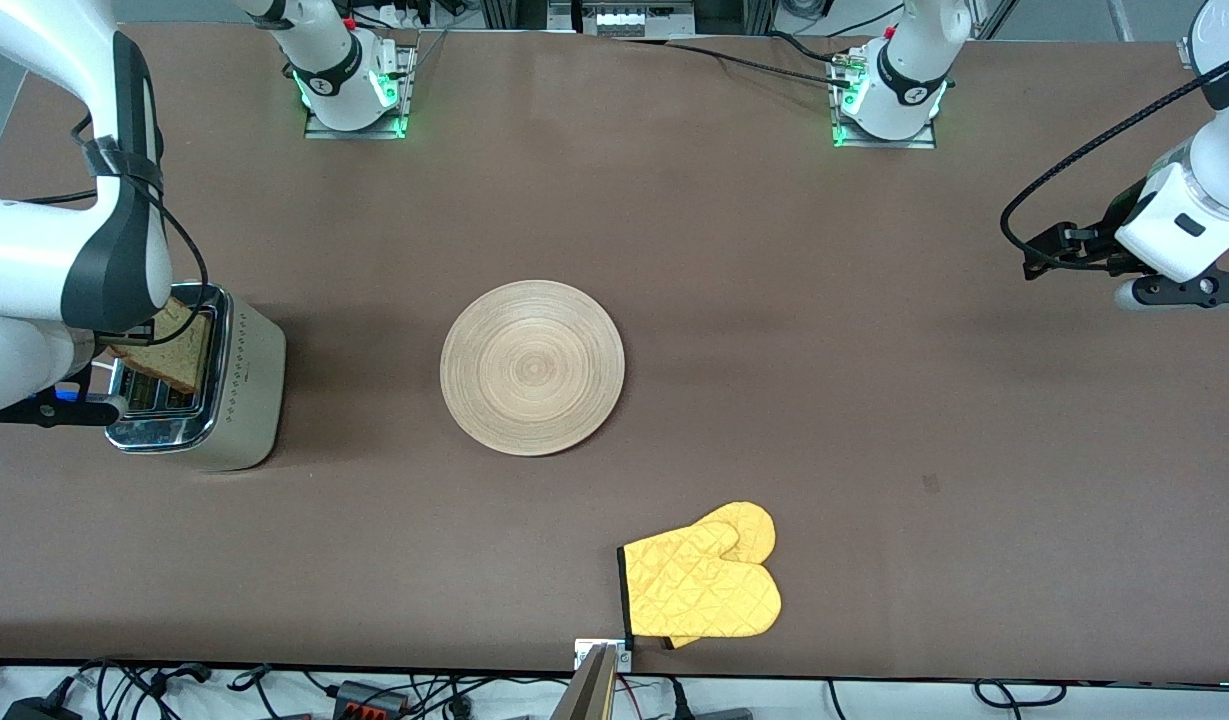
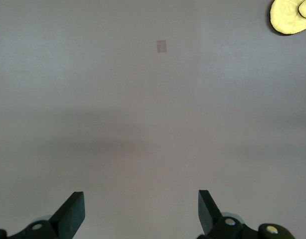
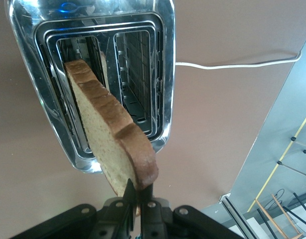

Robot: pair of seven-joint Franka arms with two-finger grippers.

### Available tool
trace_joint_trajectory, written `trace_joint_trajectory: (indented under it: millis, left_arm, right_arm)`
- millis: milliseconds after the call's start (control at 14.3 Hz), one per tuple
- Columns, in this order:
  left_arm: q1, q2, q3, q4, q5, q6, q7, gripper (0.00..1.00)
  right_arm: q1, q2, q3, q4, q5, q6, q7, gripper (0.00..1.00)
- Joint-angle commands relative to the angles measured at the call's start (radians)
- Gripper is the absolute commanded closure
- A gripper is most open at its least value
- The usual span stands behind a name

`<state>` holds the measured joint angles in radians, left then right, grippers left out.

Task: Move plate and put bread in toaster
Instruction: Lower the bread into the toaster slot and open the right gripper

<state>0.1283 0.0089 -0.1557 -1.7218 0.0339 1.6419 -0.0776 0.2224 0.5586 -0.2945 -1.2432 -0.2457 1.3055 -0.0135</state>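
Your right pincer [image 3: 135, 199] was clamped on the lower edge of the bread [image 3: 105, 132], holding the slice tilted over the toaster [image 1: 199, 380], its leading corner already at the mouth of one slot. The toaster stood at the right arm's end of the tabletop [image 1: 774, 300], its white cord [image 3: 232, 64] trailing away from it.

Your left pincer [image 2: 141, 211] waited with its fingers [image 2: 73, 209] wide apart and holding nothing, over bare tabletop at the left arm's end, well apart from the toaster.

The plate [image 1: 532, 367] lay flat on the tabletop beside the toaster, toward the left arm's end and well clear of it, with nothing on it. The yellow oven mitt [image 1: 704, 580] lay nearer to the front camera than the toaster and farther toward the left arm's end than the plate.

What could have gone wrong for you: the slice was held askew to the slot, so its crust could have caught on the chrome rim or the wire guides and bent or torn. Letting go too early might have left it jammed crooked or toppled onto the toaster's top.

You had one slice of bread, one toaster with two slots, one plate, one mitt and two pincers
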Motion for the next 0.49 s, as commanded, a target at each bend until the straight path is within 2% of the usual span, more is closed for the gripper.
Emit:
trace_joint_trajectory:
  millis: [0, 70, 210, 420]
  left_arm:
    - [0.001, -0.006, -0.002, -0.007, 0.014, 0.006, -0.014, 0.0]
    - [0.001, -0.006, -0.002, -0.007, 0.014, 0.006, -0.013, 0.0]
    - [0.001, -0.006, -0.002, -0.007, 0.014, 0.006, -0.013, 0.0]
    - [0.001, -0.006, -0.002, -0.007, 0.014, 0.006, -0.013, 0.0]
  right_arm:
    - [-0.005, 0.01, 0.006, -0.005, 0.013, 0.035, -0.006, 0.14]
    - [-0.005, 0.007, 0.006, -0.005, 0.014, 0.041, -0.006, 0.0]
    - [0.012, -0.003, 0.011, 0.005, 0.014, 0.043, 0.01, 0.0]
    - [0.057, -0.023, 0.009, 0.102, 0.028, 0.044, 0.012, 0.0]
